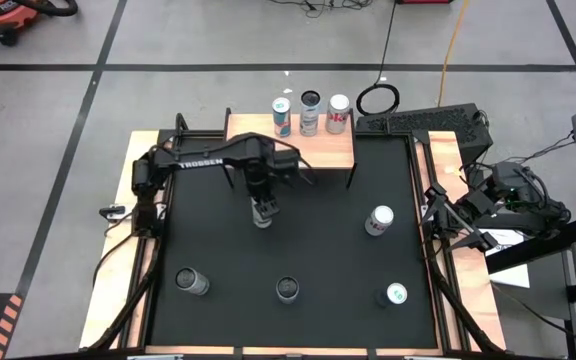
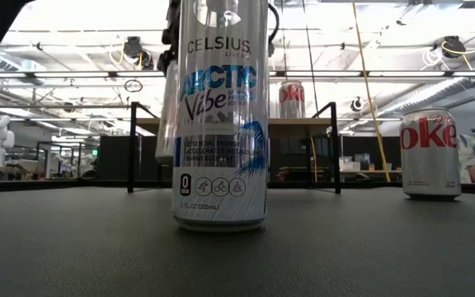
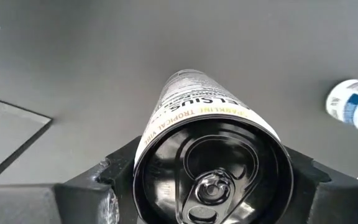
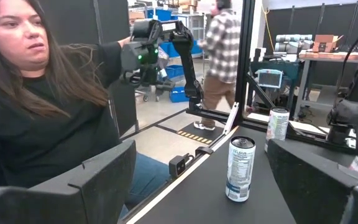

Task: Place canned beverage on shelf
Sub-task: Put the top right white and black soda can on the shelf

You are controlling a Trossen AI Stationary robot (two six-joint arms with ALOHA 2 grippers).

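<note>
My left gripper (image 1: pixel 262 200) hangs over the black mat's middle left, just in front of the shelf, shut on a slim white Celsius can (image 3: pixel 197 106). In the low view that can (image 2: pixel 166 107) shows partly behind a nearer can, its bottom above the mat. The shelf (image 1: pixel 338 150), a light-wood board on thin black legs (image 2: pixel 334 144), stands at the far edge and bears three upright cans (image 1: pixel 310 113). My right gripper (image 4: pixel 204 186) waits open at the table's right edge. My left gripper pinches the Celsius can just below its black top rim (image 3: pixel 143 155), one finger (image 3: pixel 107 183) on each side of the round wall. The fingers come from above, pointing down. The can hangs upright below them, lifted clear of the mat.
On the mat stand a Diet Coke can (image 1: pixel 378 221) at the right, a blue-white can (image 1: pixel 394 295) at the near right, a Celsius Arctic Vibe can (image 2: pixel 221 124) at the near middle and another can (image 1: pixel 192 282) at the near left. A person (image 4: pixel 36 106) sits beyond the near edge.
</note>
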